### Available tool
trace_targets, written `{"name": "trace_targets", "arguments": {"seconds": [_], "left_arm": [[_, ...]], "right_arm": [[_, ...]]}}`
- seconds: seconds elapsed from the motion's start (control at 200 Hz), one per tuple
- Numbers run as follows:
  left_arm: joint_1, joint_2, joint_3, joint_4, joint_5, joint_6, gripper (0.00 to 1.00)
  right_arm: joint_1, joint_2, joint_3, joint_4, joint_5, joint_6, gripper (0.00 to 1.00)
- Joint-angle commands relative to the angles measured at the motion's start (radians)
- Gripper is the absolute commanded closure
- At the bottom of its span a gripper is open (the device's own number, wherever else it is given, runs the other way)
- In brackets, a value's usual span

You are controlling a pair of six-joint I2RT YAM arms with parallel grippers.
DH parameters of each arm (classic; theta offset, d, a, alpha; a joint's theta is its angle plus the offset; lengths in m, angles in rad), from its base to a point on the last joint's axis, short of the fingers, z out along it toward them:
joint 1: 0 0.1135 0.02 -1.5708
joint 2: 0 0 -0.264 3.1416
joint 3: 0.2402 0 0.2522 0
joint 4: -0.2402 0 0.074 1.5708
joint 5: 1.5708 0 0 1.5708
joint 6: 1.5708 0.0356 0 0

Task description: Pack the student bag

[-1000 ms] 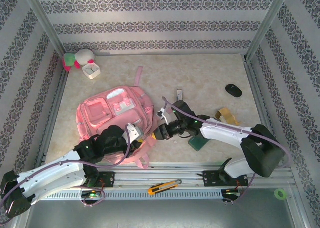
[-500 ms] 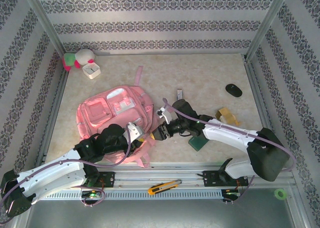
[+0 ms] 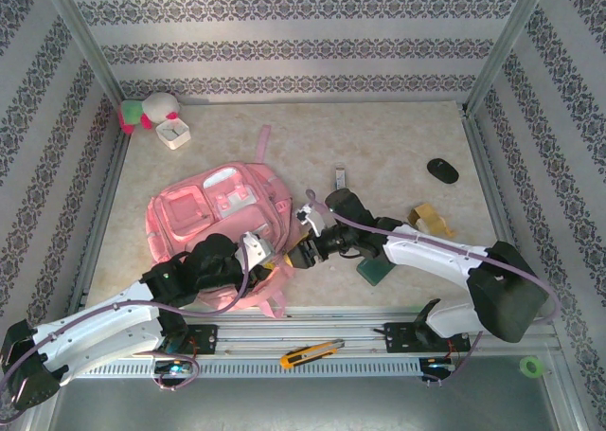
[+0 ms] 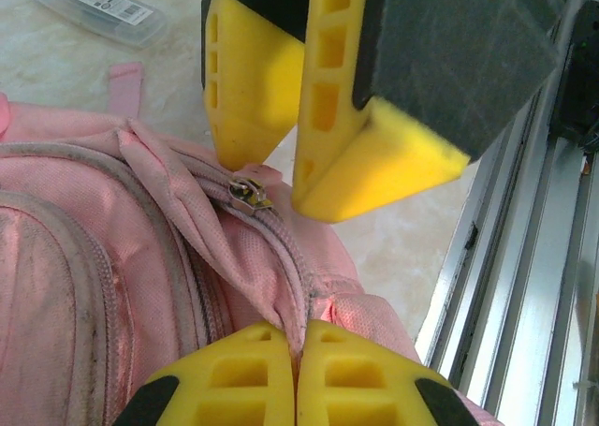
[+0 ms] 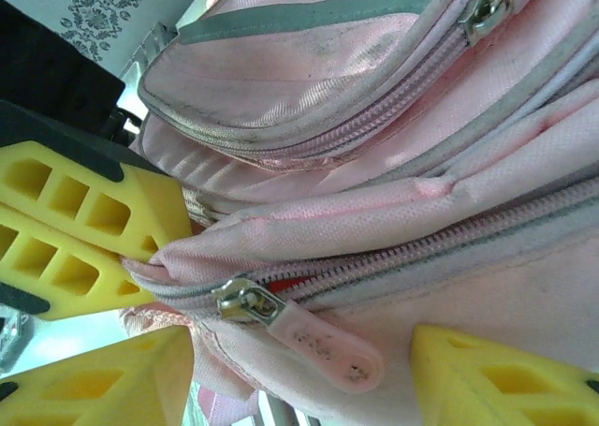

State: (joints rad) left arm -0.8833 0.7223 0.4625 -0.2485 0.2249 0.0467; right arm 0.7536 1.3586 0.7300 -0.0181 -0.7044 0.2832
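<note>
Near edge: orange box cutter (image 3: 311,354) lies on the frame rail (image 3: 322,319) between the arm bases; not packed.

Just beyond: the student bag (image 3: 213,213) lies flat on the worktop (image 3: 379,137), left of centre, its near corner between both claws.

Left claw (image 3: 262,253): clenched on a fold of bag fabric at the end of the main zip; the left wrist view shows its fingers (image 4: 248,379) pressed together with the seam pinched between them.

Right claw (image 3: 299,254): released, grasping nothing; its jaws stand apart on either side of the zip pull (image 5: 323,346); the pink tab lies between the fingers (image 5: 487,379), touching neither; the teeth are parted just beyond the zip slider (image 4: 247,194).

Step in hand, my reading: opening the main compartment; left anchors, right lines up on the pull.

Next move calls for closing the right claw squarely on the tab, then drawing along the zip line away from the left anchor; the tab looks small and slick, so it may slip out.

Further out: a dark green flat item (image 3: 374,270) beside the right forearm; a computer mouse (image 3: 442,170) far right; a plush toy (image 3: 142,112) in the far left corner; all outside the bag.
</note>
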Motion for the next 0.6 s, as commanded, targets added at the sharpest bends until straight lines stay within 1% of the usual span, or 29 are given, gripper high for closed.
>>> {"name": "trace_targets", "arguments": {"seconds": [0.0, 0.03, 0.12, 0.16, 0.255, 0.335, 0.385, 0.505, 0.595], "left_arm": [[-0.002, -0.066, 0.041, 0.069, 0.058, 0.068, 1.0], [0.003, -0.082, 0.034, 0.063, 0.063, 0.084, 1.0], [0.022, -0.144, 0.003, 0.051, 0.086, 0.147, 1.0], [0.03, -0.177, -0.01, 0.044, 0.091, 0.175, 1.0], [0.045, -0.231, -0.021, -0.002, 0.12, 0.267, 1.0], [0.056, -0.237, -0.004, -0.057, 0.136, 0.321, 1.0], [0.058, -0.231, 0.004, -0.077, 0.145, 0.342, 1.0], [0.061, -0.223, 0.01, -0.072, 0.153, 0.355, 1.0], [0.061, -0.221, 0.002, -0.047, 0.154, 0.345, 1.0]], "right_arm": [[-0.034, -0.101, -0.04, -0.007, -0.02, -0.072, 0.38], [-0.04, -0.132, -0.055, -0.01, -0.005, -0.081, 0.37], [-0.048, -0.215, -0.099, 0.002, -0.013, -0.154, 0.37], [-0.044, -0.242, -0.111, 0.001, 0.01, -0.192, 0.38], [-0.038, -0.271, -0.108, -0.028, 0.023, -0.324, 0.38], [-0.023, -0.254, -0.083, -0.044, 0.021, -0.433, 0.39], [-0.015, -0.227, -0.061, -0.046, 0.005, -0.475, 0.39], [0.011, -0.122, 0.004, -0.054, -0.063, -0.508, 0.39], [0.045, -0.056, 0.035, -0.048, -0.082, -0.519, 0.4]]}}
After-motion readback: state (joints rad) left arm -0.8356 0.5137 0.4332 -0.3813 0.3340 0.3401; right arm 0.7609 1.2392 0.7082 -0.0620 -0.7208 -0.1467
